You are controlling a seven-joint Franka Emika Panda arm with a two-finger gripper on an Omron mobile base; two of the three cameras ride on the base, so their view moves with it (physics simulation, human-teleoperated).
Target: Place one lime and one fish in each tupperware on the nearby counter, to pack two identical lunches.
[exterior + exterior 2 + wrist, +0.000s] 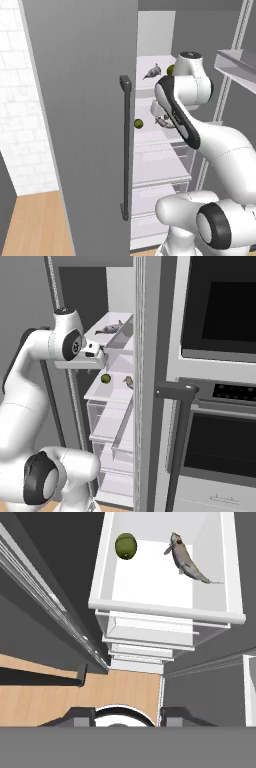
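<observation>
Two small round green limes and two slim grey fish lie in the open white refrigerator. On the upper white shelf (150,62) one fish (151,72) lies left of a lime (170,70) that is partly hidden by the arm. On the shelf below, the second lime (138,123) sits near the left edge, with the second fish (162,121) to its right, apart from it.

From the hand view, looking down on a white shelf (165,607), the lime (126,546) lies close to the shelf's left wall and the fish (187,559) lies slanted toward the right wall. Bare white floor is open between them and along the front lip. Clear drawer fronts step down under that lip, and light wood flooring (125,692) shows beneath.

One tall grey refrigerator door (85,125) with a dark vertical bar handle (125,150) stands open at the left, narrowing the way in. The other door's edge (142,381) closes off the right.

The two-finger gripper (125,716) hangs above the shelf's front edge. Its dark fingertips (82,717) are spread apart, with nothing between them.
</observation>
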